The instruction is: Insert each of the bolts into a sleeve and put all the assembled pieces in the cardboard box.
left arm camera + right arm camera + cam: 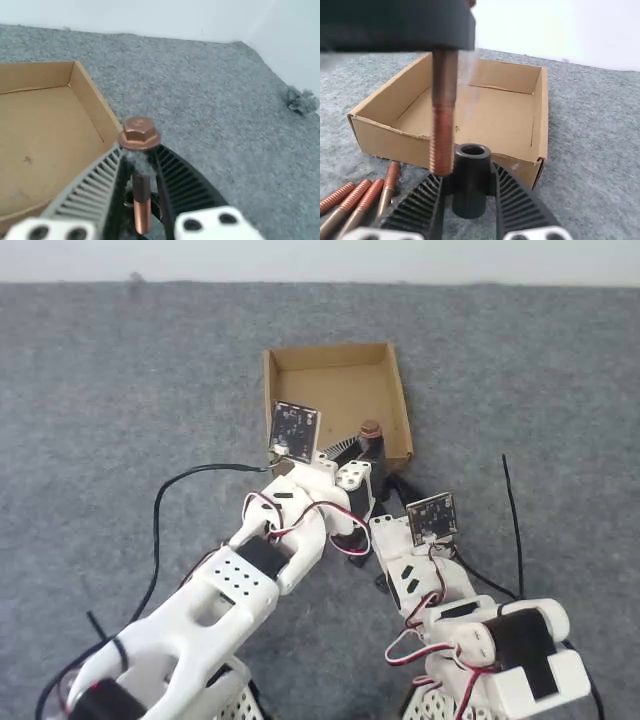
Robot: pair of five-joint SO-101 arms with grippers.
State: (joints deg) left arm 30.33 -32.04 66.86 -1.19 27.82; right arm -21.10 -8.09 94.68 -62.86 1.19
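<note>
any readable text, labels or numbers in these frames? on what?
No text can be read.
Mark on the box floor: too small to read.
Circuit board on one arm, and a second one on the other: print too small to read.

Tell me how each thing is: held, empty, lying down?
Black cylindrical sleeve, held upright, hole empty.
Copper hex-head bolt, held upright, not yet in sleeve.
Brown cardboard box, open, empty.
Loose copper bolts, lying on carpet.
Left gripper, shut on bolt.
Right gripper, shut on sleeve.
</note>
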